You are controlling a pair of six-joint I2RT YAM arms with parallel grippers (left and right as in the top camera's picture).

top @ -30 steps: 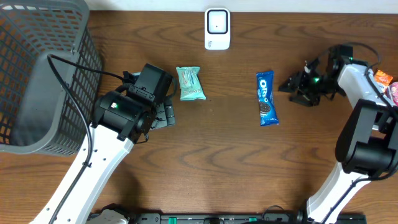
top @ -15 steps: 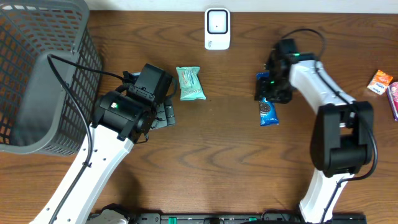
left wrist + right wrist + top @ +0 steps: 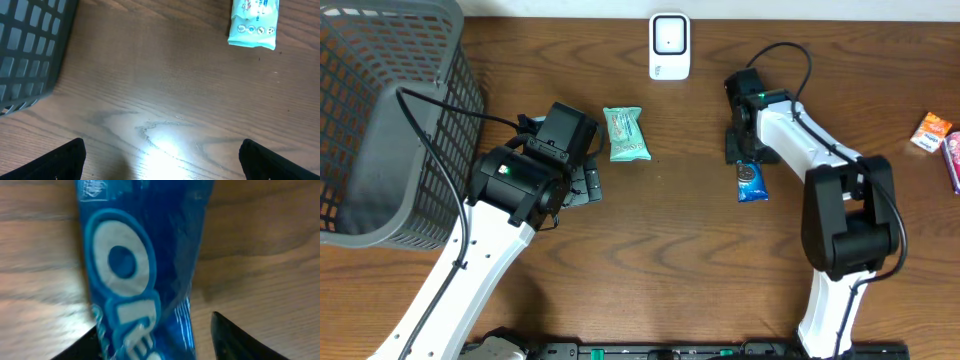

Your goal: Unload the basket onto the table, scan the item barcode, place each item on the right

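Black fingers (image 3: 235, 337) of the right gripper (image 3: 154, 325) are part spread, straddling one end of the blue cookie pack (image 3: 142, 245), one finger clear of it, not pinching. Pack lies flat on the wood table (image 3: 260, 240), off to one side of the white scanner (image 3: 669, 46). Left gripper (image 3: 160, 160) fingers wide apart over wood, mint packet (image 3: 252, 22) ahead.

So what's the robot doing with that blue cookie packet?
The right gripper sits low over the blue Oreo packet, a finger on each side, not squeezing it yet. The packet lies flat on the table. The left gripper hangs open near the green snack packet. The white scanner waits at the table's far edge.
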